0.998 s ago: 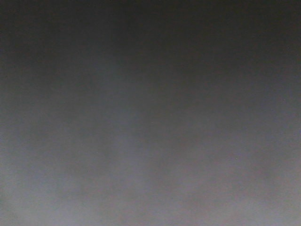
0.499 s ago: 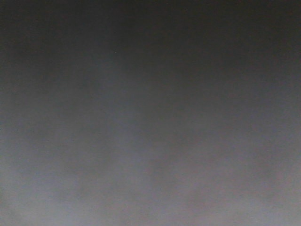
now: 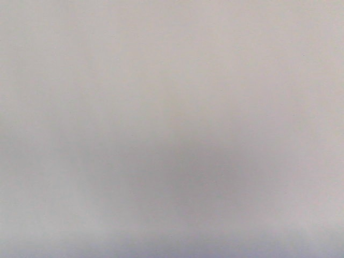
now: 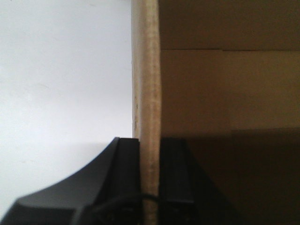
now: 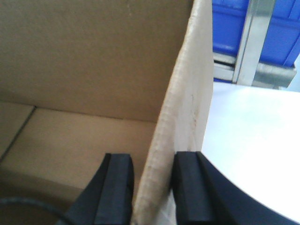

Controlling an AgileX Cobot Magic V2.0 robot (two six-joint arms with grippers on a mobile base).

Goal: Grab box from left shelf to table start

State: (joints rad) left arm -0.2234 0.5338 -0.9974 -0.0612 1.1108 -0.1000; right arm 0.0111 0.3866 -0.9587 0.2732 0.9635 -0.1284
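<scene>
- Front view: I get only an even pale grey field, slightly darker towards the bottom. I cannot tell the box or either arm from it.
- Left wrist view: the left gripper (image 4: pixel 150 143) is clamped on 1 upright wall of the box (image 4: pixel 197 93). 1 black finger (image 4: pixel 127 159) is pressed to the outer face and the other to the inner face. The wall's raw edge runs straight up from between them, with the brown inside to the right and a white surface (image 4: pixel 61 70) to the left.
- Right wrist view: the right gripper (image 5: pixel 152 161) pinches another cardboard wall, 1 pad on each side, with the box's inside to its left. Outside the wall lies the white surface, and beyond it are blue bins (image 5: pixel 227 23) and a metal upright (image 5: pixel 251 37).
</scene>
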